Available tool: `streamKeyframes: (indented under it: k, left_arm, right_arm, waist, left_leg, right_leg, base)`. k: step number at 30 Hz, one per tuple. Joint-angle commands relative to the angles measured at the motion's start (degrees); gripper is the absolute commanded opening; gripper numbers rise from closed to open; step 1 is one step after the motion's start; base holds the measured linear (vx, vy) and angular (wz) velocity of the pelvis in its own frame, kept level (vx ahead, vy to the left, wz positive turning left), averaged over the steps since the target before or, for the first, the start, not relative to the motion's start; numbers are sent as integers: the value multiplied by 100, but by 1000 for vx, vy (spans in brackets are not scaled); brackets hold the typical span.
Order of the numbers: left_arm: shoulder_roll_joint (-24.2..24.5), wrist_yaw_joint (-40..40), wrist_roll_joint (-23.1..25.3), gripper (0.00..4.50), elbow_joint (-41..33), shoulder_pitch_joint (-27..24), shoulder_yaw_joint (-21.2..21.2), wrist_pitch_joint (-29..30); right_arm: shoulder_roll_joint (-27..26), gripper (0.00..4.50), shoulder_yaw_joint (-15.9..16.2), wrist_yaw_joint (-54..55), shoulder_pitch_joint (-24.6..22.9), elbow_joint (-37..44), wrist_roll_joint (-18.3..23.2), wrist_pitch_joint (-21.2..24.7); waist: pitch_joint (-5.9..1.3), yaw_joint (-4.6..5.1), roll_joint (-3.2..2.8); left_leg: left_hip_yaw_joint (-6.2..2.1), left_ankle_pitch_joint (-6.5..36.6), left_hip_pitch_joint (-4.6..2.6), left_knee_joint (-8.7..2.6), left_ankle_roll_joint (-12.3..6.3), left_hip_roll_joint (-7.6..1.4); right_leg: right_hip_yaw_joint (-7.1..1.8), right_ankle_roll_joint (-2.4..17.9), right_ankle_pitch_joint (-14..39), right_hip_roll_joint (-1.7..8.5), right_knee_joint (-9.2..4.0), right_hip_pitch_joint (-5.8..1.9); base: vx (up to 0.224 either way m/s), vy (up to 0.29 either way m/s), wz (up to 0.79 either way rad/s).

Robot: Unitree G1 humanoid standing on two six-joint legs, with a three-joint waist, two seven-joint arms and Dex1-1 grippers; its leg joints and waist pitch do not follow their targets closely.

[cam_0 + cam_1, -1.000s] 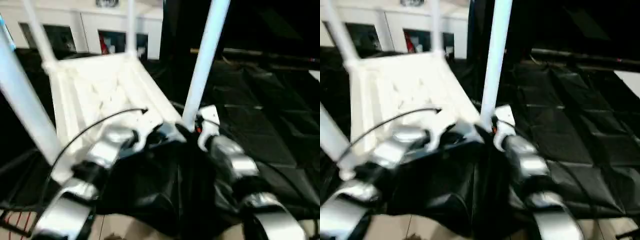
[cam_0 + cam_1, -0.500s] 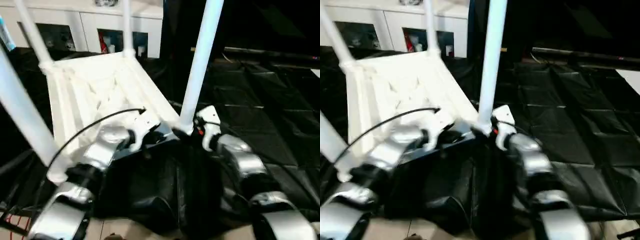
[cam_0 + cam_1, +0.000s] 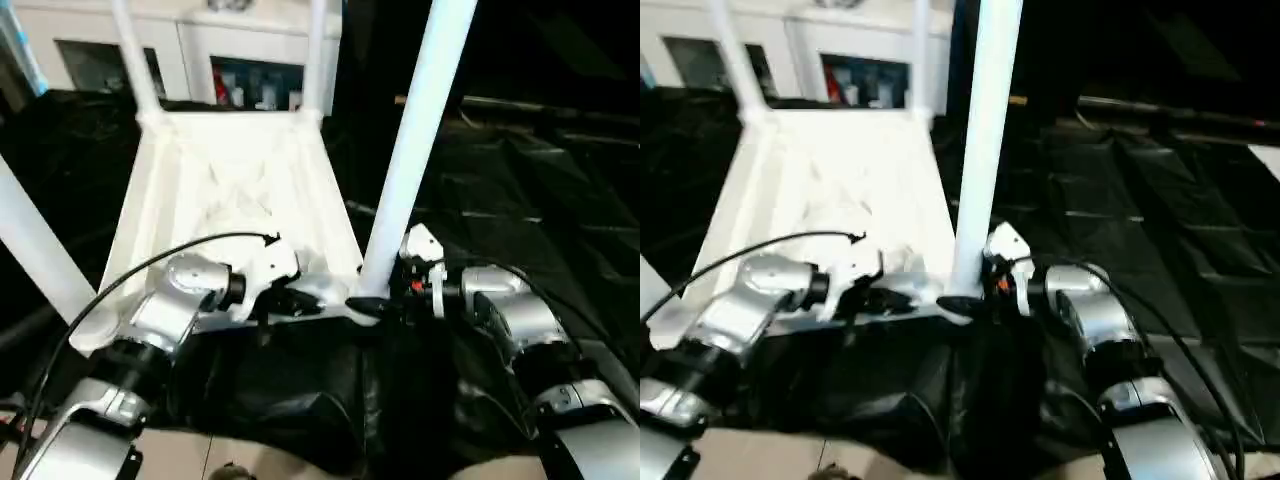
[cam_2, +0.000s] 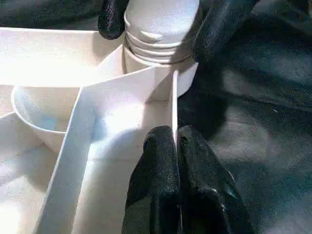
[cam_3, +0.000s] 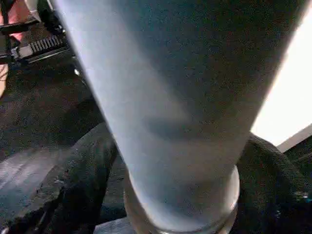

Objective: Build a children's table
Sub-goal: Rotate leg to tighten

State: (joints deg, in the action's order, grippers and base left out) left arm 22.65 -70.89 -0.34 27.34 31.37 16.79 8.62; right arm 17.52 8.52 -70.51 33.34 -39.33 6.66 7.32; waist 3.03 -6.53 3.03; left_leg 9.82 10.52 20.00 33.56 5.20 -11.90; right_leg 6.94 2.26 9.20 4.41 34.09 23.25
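Left wrist view: left hand (image 4: 176, 161) is clenched on a thin rib of the upturned white plastic table top (image 3: 235, 190), lying on black sheeting (image 3: 520, 190). Right hand (image 5: 170, 195) is seen spread around the base of the nearest white tapered leg (image 3: 415, 150), upright in its corner socket.

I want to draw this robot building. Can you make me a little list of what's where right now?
table: upside down, ribbed side up, on black sheeting
legs standing: four
near right leg: base with threads showing sits in corner socket
left gripper: shut, pinching a thin rib by that socket
right gripper: fingers on both sides of that leg's base
behind: white cabinet
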Motion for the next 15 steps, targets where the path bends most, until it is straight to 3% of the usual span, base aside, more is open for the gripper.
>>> streamKeyframes:
  k: [1,9,12,13,15]
  left_arm:
    - [-68,-133,-122,0,-230,8,126,-68]
    - [-162,330,-6,0,-93,63,-7,-42]
    - [-421,917,6,0,105,183,-216,166]
    - [-521,1109,11,0,155,227,-276,222]
    - [-719,1450,34,0,242,322,-347,309]
  right_arm:
    - [-6,319,97,-177,-62,186,89,92]
    - [-113,271,145,-12,-204,309,68,144]
    - [-484,266,-64,1185,-210,83,-141,85]
    - [-620,266,-158,1586,-195,-11,-176,109]
    - [-913,265,-388,2364,-128,-238,-155,200]
  waist:
    - [-365,-8,8]
    - [-355,-1,30]
    - [-329,35,24]
    - [-327,58,25]
    - [-325,95,15]
  left_leg:
    - [-18,1080,-14,-390,-257,-206]
    - [-15,1064,-20,-392,-246,-199]
    - [-31,1209,-27,-409,-157,-190]
    - [-36,1324,-58,-393,-66,-160]
    - [-44,1315,-45,-400,-42,-153]
  right_leg:
    - [-368,839,1889,475,-403,-332]
    - [-372,761,2019,478,-428,-315]
    - [-358,644,2379,478,-471,-298]
    - [-341,474,2876,503,-548,-282]
    - [-336,391,2985,495,-571,-272]
  base:
    - [0,0,0]
    - [0,0,0]
    - [0,0,0]
    - [0,0,0]
    - [0,0,0]
